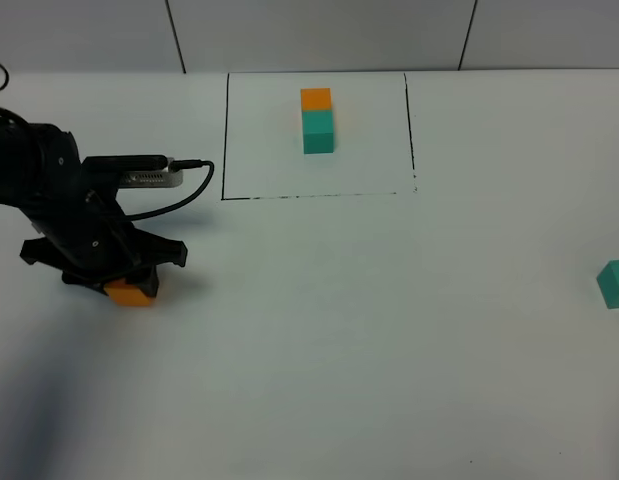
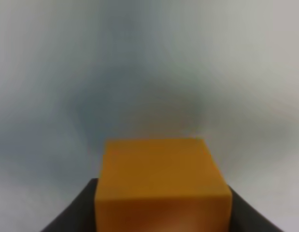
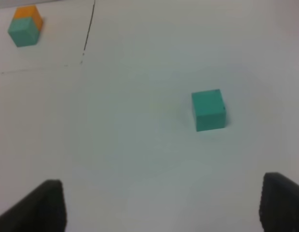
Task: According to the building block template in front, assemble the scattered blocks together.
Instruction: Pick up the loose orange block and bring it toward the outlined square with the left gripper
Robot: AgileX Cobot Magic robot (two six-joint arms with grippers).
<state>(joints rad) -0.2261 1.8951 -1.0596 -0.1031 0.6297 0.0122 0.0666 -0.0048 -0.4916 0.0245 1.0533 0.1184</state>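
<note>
The template (image 1: 317,120) is an orange cube joined to a teal cube inside a thin black drawn rectangle at the far middle of the table; it also shows in the right wrist view (image 3: 24,25). The loose orange cube (image 1: 130,291) sits at the left, under my left gripper (image 1: 117,282). In the left wrist view the orange cube (image 2: 161,186) fills the space between the dark fingers (image 2: 67,215), which press against its sides. The loose teal cube (image 1: 616,283) lies at the right edge. My right gripper (image 3: 163,208) is open and empty, short of the teal cube (image 3: 208,110).
The white table (image 1: 339,330) carries the black drawn frame line (image 1: 225,140). A cable and a grey connector (image 1: 154,177) run from the left arm near the frame's left side. A tiled wall stands behind the table.
</note>
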